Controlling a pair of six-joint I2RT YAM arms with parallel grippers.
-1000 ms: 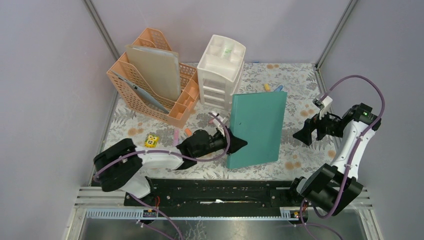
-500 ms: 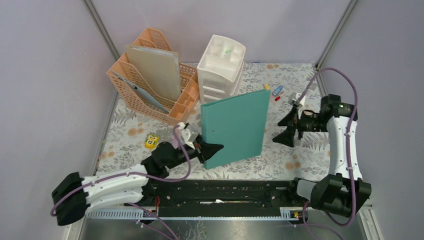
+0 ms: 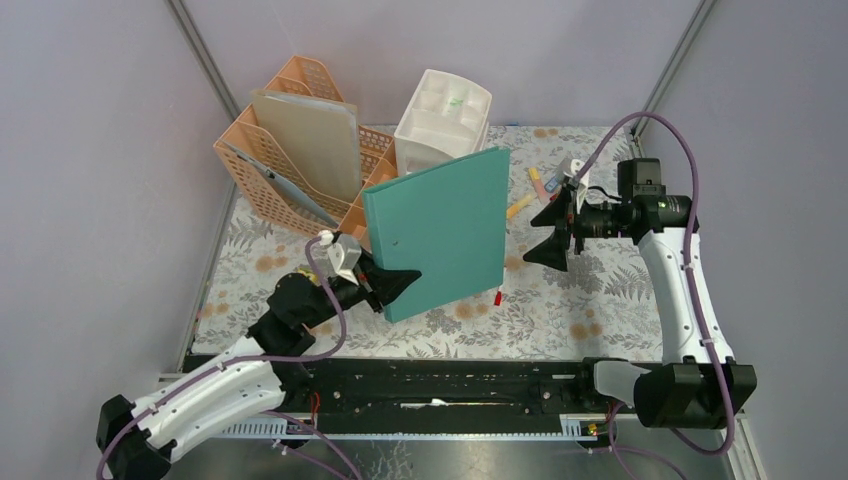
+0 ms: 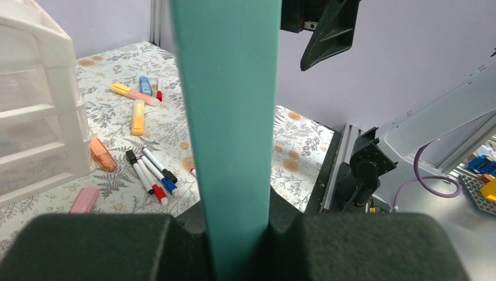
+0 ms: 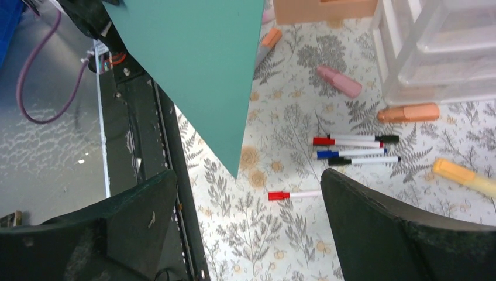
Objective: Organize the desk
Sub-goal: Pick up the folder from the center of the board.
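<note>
Top external: we clamp our left gripper (image 3: 403, 279) on the teal folder (image 3: 440, 230), right gripper (image 3: 540, 238) gaping beside it, seemingly not touching.

Robot lab cell (lilac panel walls (image 3: 90, 150), aluminium frame (image 3: 198, 50))

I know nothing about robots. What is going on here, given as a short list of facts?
Held item: teal folder, upright
Holder: left fingers, shut on the folder's edge
Right fingers: wide open, empty, beside the folder
Loose on desk: markers, highlighters
At the back: peach file rack, white drawer unit
</note>
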